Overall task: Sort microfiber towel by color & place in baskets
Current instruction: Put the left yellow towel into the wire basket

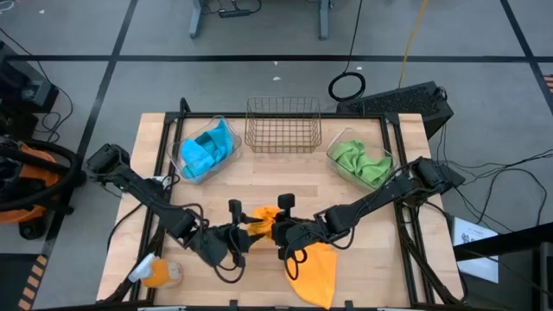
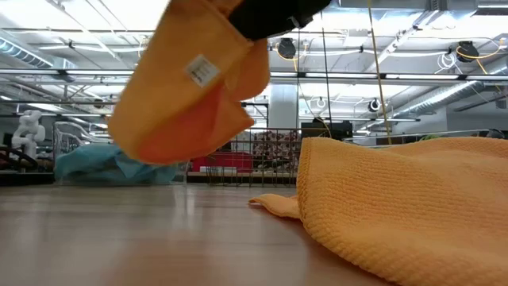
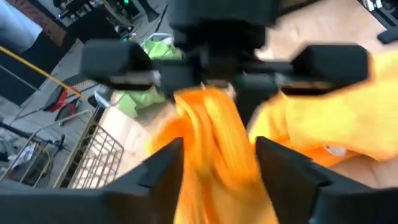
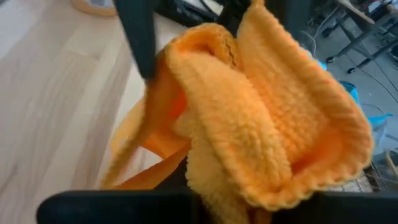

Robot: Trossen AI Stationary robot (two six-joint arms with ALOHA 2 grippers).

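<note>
An orange towel (image 1: 263, 220) hangs bunched between my two grippers over the table's near middle. In the low view the orange towel (image 2: 190, 87) is clear of the tabletop. My right gripper (image 3: 208, 84) comes in from the table's right and is shut on it. My left gripper (image 3: 217, 155), coming from the table's left, is open, with a finger (image 3: 165, 165) on either side of the bunch. At the far side stand a clear bin (image 1: 186, 164) with blue towels, a copper wire basket (image 1: 283, 125) and a clear bin (image 1: 333, 155) with green towels. My left gripper has the orange bunch (image 3: 214, 143) between its open fingers; whether they touch it, I cannot tell. My right gripper pinches a gathered, folded part of the towel (image 3: 205, 102), several layers, slanting in from the table's right. The rest hangs below, clear of the table.
A second orange towel (image 1: 315, 268) lies spread on the table at the near right, just under the right arm. A small orange thing (image 1: 160, 275) sits at the near left corner. Bare wood lies between the bins and the grippers.
</note>
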